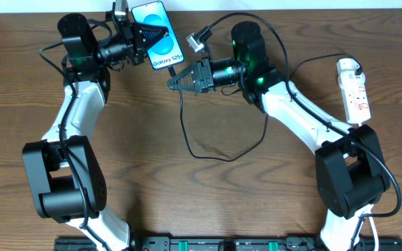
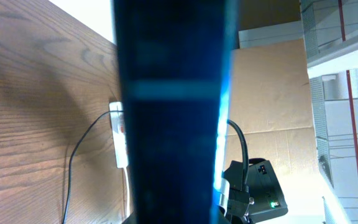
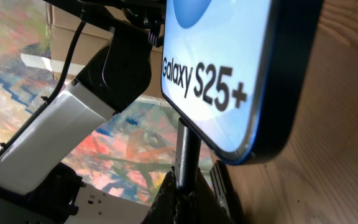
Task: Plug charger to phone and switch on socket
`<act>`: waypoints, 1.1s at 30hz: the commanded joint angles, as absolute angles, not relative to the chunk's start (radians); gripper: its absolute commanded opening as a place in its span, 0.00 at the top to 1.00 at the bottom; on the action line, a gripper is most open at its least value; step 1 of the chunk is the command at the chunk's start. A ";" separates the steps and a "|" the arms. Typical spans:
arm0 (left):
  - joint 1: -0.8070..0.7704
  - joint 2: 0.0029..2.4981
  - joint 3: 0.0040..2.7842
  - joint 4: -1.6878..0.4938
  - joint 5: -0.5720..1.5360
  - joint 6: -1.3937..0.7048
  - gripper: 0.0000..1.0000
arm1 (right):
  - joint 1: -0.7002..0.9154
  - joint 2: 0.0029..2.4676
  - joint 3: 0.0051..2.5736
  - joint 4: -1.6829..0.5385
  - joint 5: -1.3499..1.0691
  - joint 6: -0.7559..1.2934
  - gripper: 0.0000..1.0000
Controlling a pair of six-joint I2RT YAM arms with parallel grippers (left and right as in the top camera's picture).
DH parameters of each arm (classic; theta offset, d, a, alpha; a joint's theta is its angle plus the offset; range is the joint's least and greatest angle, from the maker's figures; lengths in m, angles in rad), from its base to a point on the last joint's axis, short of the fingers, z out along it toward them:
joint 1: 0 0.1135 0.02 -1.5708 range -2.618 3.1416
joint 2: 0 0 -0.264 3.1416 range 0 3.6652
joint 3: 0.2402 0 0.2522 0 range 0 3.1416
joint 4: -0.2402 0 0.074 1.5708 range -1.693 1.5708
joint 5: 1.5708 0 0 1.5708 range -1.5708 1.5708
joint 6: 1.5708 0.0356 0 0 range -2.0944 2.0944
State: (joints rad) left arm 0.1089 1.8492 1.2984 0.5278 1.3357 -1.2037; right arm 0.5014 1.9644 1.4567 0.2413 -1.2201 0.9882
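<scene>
The phone (image 1: pixel 160 50) is held over the far side of the table (image 1: pixel 208 209), screen lit and reading "Galaxy S25+", clamped between the closed-in fingers of the left tool (image 1: pixel 150 33). The right tool (image 1: pixel 174 81) is pinched tight on the plug end of the charger (image 3: pixel 183 152). The plug's tip meets the phone's lower edge, but whether it is seated I cannot tell. The thin black cable drops from that tool and loops across the table. The socket (image 1: pixel 354 90) lies well apart, along the table's right edge
</scene>
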 commanded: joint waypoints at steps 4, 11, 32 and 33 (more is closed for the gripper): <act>0.081 1.837 1.294 0.532 1.449 -1.182 0.93 | 0.474 1.954 1.466 0.270 -1.101 0.993 0.99; 0.082 1.837 1.294 0.532 1.455 -1.182 0.93 | 0.475 1.954 1.466 0.281 -1.098 1.002 0.99; 0.126 1.851 1.292 0.532 1.510 -1.114 0.93 | 0.345 1.954 1.466 0.172 -1.260 0.911 0.22; 0.126 1.855 1.290 0.532 1.521 -1.109 0.93 | 0.334 1.954 1.466 0.163 -1.260 0.902 0.21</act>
